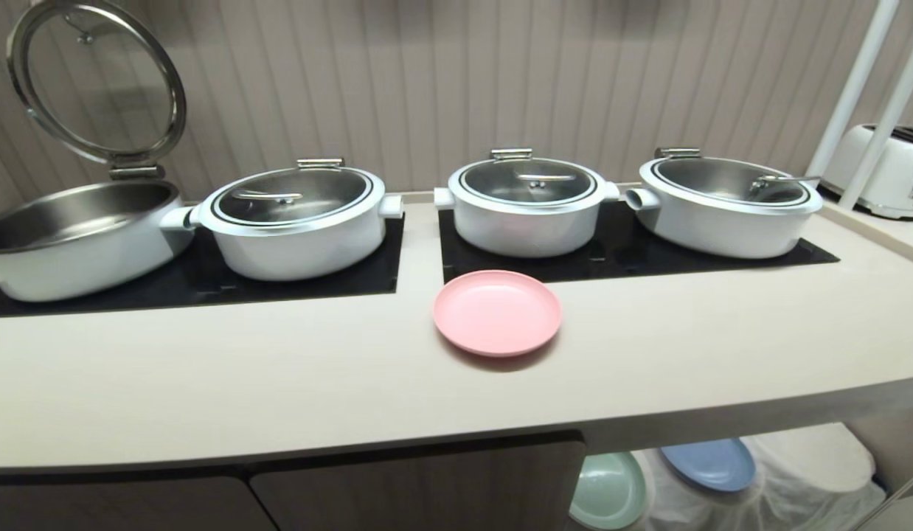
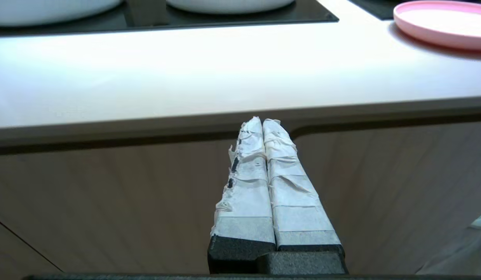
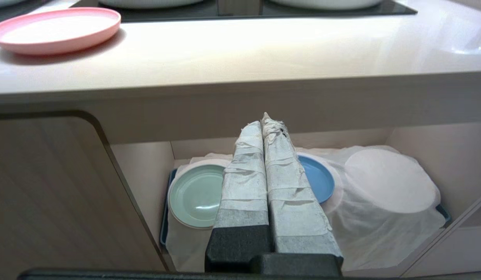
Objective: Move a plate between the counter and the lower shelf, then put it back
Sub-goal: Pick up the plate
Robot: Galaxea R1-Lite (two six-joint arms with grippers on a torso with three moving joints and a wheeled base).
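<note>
Beige tabletop (image 1: 279, 383) spans the head view edge to edge, thick front edge low in frame. Two black hob panels (image 1: 633, 258) set into its upper half. Pink plate (image 1: 497, 312) lies flat at centre, just in front of the right panel. Four white pots (image 1: 526, 206) sit on the panels; far-left pot's lid stands open.

Lower right: lower shelf (image 3: 413, 144), white cloth (image 3: 380, 217) draped over it, with a green plate (image 1: 608, 490) and a blue plate (image 1: 711, 464) on the cloth.

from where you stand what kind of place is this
Probably a buffet or catering serving line. Four white lidded warming pots sit on black hob panels set into a long beige counter, and spare plates wait on a cloth-draped shelf below.
</note>
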